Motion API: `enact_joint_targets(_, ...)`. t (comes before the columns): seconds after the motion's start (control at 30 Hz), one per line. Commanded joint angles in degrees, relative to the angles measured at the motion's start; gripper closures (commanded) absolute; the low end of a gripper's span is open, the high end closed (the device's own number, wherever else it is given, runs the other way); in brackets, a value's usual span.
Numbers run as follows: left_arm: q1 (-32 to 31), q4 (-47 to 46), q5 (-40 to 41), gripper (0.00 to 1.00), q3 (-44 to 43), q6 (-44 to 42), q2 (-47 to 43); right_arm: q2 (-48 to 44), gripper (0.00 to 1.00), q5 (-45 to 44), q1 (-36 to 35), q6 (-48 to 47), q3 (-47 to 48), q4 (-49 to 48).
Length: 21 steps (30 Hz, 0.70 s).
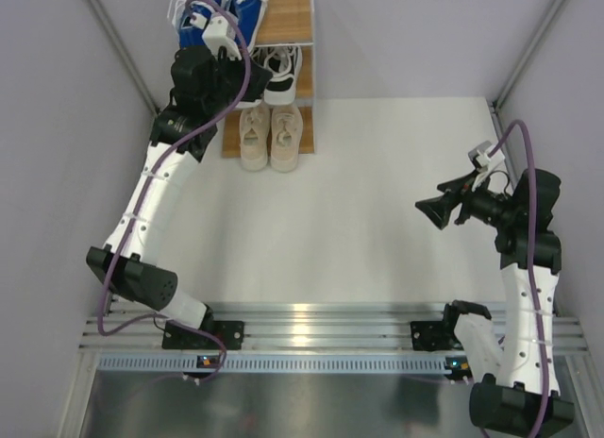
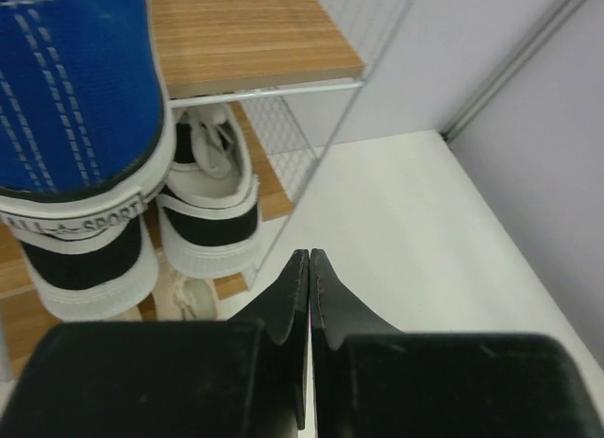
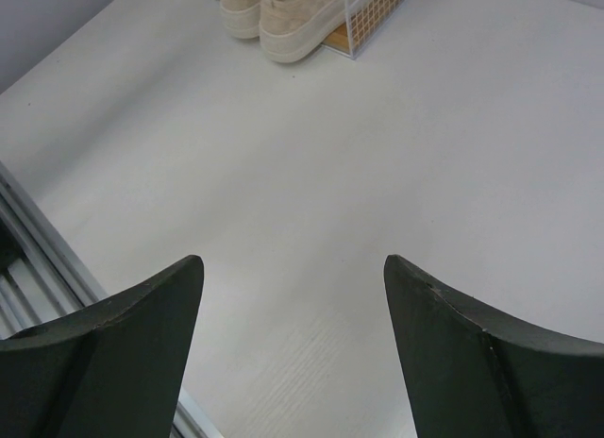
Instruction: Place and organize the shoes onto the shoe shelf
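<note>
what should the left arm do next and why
Probably draw the left gripper back from the shelf: its jaws are shut on nothing, and the blue pair, black-and-white pair and beige pair each already sit on a tier.

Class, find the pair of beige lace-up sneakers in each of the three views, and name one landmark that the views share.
Top external: beige lace-up sneakers on the lowest board, upper middle-left.
Left wrist: a sliver at lower left, under the black-and-white sneakers.
Right wrist: at the top edge, left of centre.
Shared landmark: the wooden shoe shelf with white wire frame.
</note>
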State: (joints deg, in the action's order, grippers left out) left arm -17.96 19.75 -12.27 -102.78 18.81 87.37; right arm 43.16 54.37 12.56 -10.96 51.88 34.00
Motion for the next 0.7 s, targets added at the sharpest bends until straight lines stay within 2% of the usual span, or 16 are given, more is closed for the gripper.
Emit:
enact_joint_targets(0.0,0.2,-3.8,9.9,0.98,-2.8,-4.1,1.7,-1.1,0.22,0.5,1.8,-0.8,2.8,-0.4)
enact_joint_targets(0.13,0.7,-3.8,17.0,0.96,-4.8,-5.1,3.9,-1.4,0.22,0.6,2.4,-0.9,3.0,0.1)
enact_joint_targets(0.27,1.7,-3.9,20.0,0.92,-6.6,-4.8,5.0,-1.8,0.22,0.7,3.2,-0.9,2.9,0.5)
enact_joint_targets(0.5,4.2,-3.8,21.6,0.85,-7.7,-4.2,6.0,-1.6,0.22,1.1,3.9,0.0,2.6,-0.2)
enact_joint_targets(0.67,4.9,-3.9,19.2,0.83,-7.3,-3.8,5.8,-1.5,0.22,1.3,4.3,0.0,2.8,0.0)
